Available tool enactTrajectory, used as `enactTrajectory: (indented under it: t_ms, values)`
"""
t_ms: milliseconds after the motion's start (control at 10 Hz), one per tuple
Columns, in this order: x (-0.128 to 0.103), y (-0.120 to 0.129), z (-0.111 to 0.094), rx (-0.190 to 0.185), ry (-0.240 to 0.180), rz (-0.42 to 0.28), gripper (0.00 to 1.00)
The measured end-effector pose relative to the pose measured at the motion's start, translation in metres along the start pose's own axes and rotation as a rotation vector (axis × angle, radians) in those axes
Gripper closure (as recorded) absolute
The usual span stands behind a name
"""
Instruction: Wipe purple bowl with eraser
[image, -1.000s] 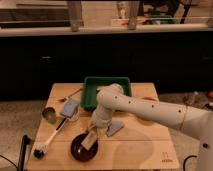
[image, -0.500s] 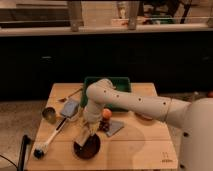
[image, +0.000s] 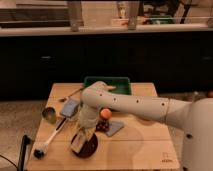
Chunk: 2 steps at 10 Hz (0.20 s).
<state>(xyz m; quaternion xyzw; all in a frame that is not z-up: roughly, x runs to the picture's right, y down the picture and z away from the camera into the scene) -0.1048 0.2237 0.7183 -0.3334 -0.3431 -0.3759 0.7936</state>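
gripper (image: 82, 136) sits directly over purple bowl (image: 86, 147) at the table's (image: 145, 150) front edge, a little left of centre, pinching eraser (image: 78, 144); eraser tilts down into bowl's 9 o'clock side, apparently touching, so wiping stroke runs toward 3 o'clock.

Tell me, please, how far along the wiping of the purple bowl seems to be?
Done: the eraser is picked up and brought to the purple bowl at the table's front edge. In hand: the gripper holds it low over the bowl's left side, seemingly mid-wipe. Left: finishing the wipe; whether the bowl is clean cannot be judged.
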Motion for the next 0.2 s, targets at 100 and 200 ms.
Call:
enactTrajectory:
  t_ms: [100, 200]
  values:
    - [0.0013, 0.0108, 0.002, -0.002, -0.005, 0.02, 0.97]
    - [0.0043, 0.0194, 0.0023, -0.002, -0.005, 0.042, 0.97]
